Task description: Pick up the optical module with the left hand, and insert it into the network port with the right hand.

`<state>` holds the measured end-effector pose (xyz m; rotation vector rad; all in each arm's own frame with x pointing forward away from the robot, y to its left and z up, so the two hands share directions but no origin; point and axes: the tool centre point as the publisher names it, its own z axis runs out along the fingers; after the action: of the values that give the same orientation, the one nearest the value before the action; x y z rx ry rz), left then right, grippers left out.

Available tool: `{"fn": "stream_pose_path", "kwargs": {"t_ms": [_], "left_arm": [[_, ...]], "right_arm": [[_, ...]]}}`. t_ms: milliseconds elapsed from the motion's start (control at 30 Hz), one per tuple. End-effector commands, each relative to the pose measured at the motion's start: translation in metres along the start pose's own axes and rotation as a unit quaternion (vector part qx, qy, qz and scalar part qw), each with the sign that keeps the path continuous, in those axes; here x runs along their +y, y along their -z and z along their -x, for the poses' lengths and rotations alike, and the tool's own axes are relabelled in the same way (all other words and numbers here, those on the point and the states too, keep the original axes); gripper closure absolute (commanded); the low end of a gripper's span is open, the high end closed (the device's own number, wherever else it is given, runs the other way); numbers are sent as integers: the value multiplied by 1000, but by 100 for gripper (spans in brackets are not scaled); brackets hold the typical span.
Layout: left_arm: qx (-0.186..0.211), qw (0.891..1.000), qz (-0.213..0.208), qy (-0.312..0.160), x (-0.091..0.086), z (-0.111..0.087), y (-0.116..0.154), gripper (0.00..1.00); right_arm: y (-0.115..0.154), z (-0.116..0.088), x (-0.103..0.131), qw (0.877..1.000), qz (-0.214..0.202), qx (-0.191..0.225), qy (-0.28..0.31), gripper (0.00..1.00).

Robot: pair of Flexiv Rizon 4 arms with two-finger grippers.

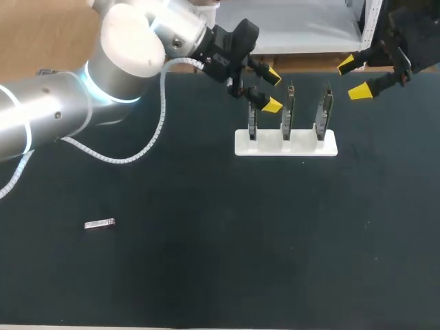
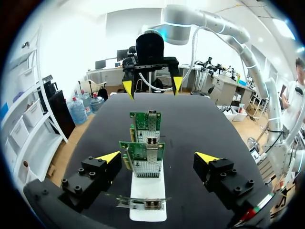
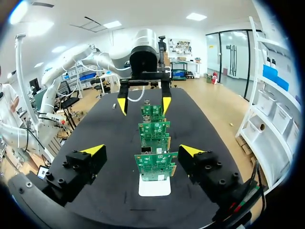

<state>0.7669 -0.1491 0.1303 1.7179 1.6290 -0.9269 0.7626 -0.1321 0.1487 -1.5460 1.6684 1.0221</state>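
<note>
Head view: left end effector (image 1: 273, 90) and right end effector (image 1: 353, 78) both released and empty, at either end of the card rack (image 1: 285, 143); optical module (image 1: 100, 223) lies on the surface (image 1: 206, 268), well apart from both.

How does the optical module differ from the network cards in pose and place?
The optical module lies flat on the table, alone; the network cards stand upright in a white holder. The module is silver, the cards green. The left gripper and right gripper hold neither.

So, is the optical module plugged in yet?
Out: the optical module lies alone on the table, well apart from the upright network cards.
</note>
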Motion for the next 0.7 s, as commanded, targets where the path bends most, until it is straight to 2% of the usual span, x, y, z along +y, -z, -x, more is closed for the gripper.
{"fn": "stream_pose_path", "kwargs": {"t_ms": [33, 100, 167, 233, 367, 567, 700], "left_arm": [[8, 1000, 11, -12, -4, 6, 17, 0], [16, 999, 22, -21, -6, 9, 29, 0], [49, 997, 43, -35, -7, 12, 42, 0], [61, 995, 54, -58, -12, 16, 57, 0], [90, 989, 93, -70, -20, 16, 92, 0], [152, 976, 136, -79, -45, -1, 142, 0], [205, 961, 177, -61, -65, -23, 171, 0]], "right_arm": [[0, 0, -1, 1000, 1, -1, 1, 0], [0, 0, -1, 1000, 1, -1, 1, 0], [0, 0, -1, 1000, 1, -1, 1, 0], [0, 0, -1, 1000, 1, -1, 1, 0], [0, 0, -1, 1000, 1, -1, 1, 0], [0, 0, -1, 1000, 1, -1, 1, 0], [0, 0, -1, 1000, 1, -1, 1, 0]]}}
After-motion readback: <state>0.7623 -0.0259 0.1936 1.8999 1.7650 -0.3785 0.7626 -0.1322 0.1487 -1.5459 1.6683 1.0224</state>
